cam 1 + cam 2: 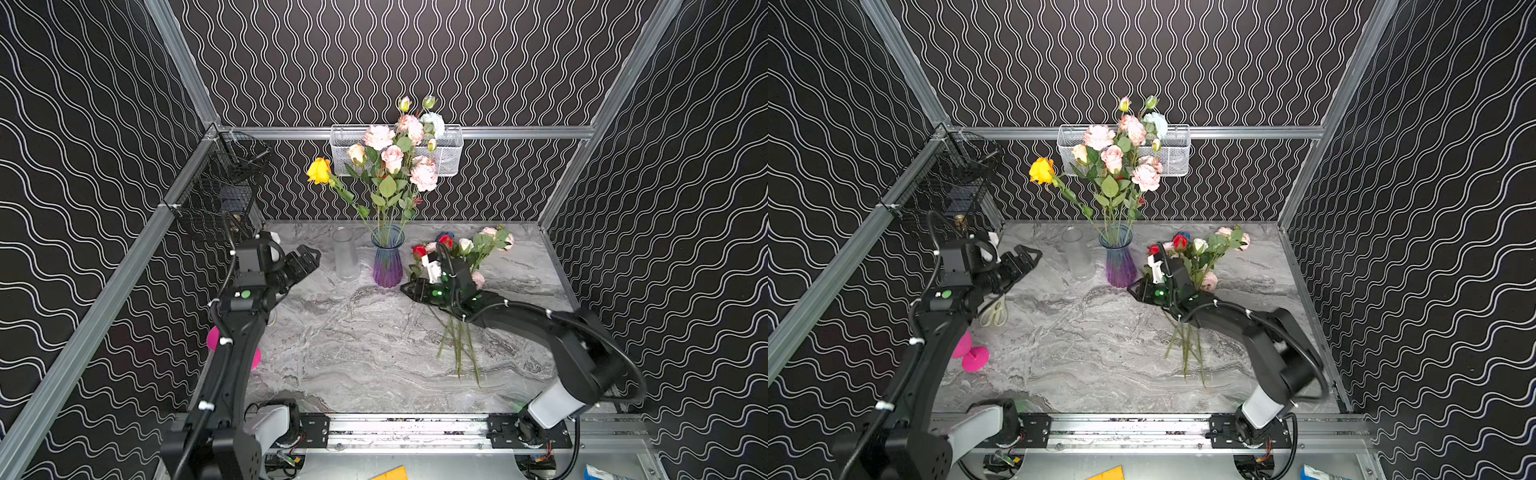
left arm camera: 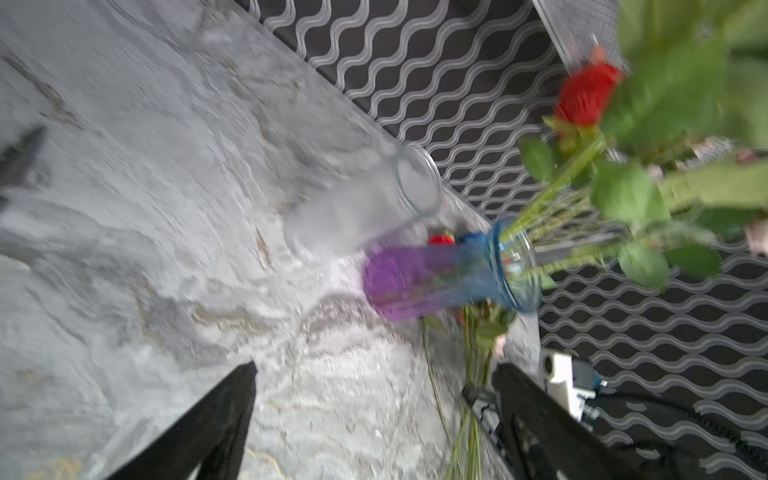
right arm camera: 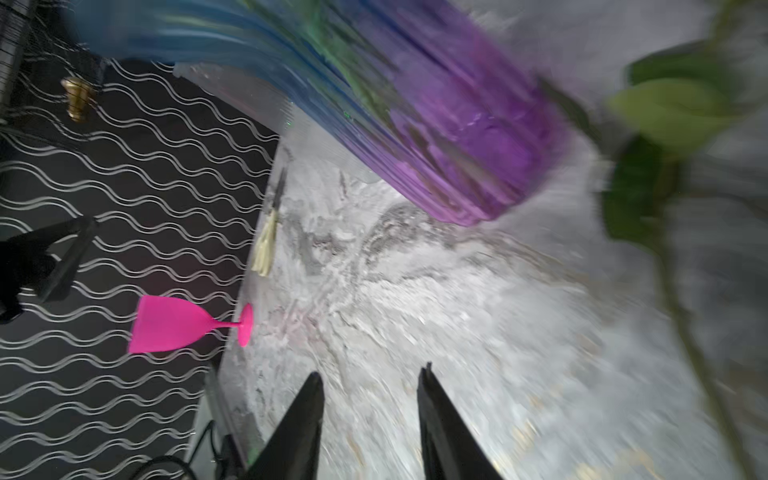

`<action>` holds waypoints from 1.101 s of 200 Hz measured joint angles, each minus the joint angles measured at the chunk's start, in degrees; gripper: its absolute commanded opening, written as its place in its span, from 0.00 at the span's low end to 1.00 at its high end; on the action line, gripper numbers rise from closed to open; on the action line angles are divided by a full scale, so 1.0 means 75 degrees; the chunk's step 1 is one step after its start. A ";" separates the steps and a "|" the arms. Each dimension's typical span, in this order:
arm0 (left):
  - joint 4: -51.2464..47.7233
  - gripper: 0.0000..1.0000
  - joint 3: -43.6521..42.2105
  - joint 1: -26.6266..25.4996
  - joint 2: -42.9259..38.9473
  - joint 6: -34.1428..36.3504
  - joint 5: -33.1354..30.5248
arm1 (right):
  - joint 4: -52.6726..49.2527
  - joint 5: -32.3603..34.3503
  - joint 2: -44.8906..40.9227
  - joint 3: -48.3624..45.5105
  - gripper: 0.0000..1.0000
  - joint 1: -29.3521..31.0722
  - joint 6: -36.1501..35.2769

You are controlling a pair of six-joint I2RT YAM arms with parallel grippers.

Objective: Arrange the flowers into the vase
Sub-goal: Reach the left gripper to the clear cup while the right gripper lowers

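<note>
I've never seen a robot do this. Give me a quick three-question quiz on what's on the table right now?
1. True or false: the clear vase stands empty.
2. What colour is the rose leaning furthest left out of the blue-purple vase? A red; B yellow; C blue.
3. What does the right gripper hold?
Key: 1 true; 2 B; 3 nothing, its jaws are open and empty.

Both top views sharp, evenly lit; tabletop [image 1: 353,353] bright against dark walls [image 1: 83,166], shadows soft, faint. Both wrist views smeared by motion blur; purple-blue vase [image 3: 457,124] streaked, near leaves [image 2: 665,83] out of focus.
</note>
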 measured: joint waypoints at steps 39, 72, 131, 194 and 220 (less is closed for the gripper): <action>0.0114 0.92 0.0452 0.0064 0.1075 0.0099 0.0125 | 0.0918 -0.0149 0.1536 0.0670 0.37 0.0026 0.0560; 0.0312 0.91 0.0883 0.0079 0.1874 0.0219 0.0265 | 0.1064 -0.0175 0.2133 0.1058 0.38 0.0009 0.0685; 0.0495 0.84 0.1909 0.0012 0.3421 0.0370 0.0268 | 0.1195 -0.0187 0.2809 0.1448 0.39 -0.0321 0.0799; 0.0087 0.85 0.2970 -0.0510 0.4199 0.0822 -0.0239 | 0.1294 -0.0350 0.3142 0.1807 0.39 -0.0510 0.0883; -0.0256 0.82 0.3509 -0.0740 0.4584 0.1075 -0.0498 | 0.1285 -0.0321 0.3063 0.1772 0.40 -0.0510 0.0880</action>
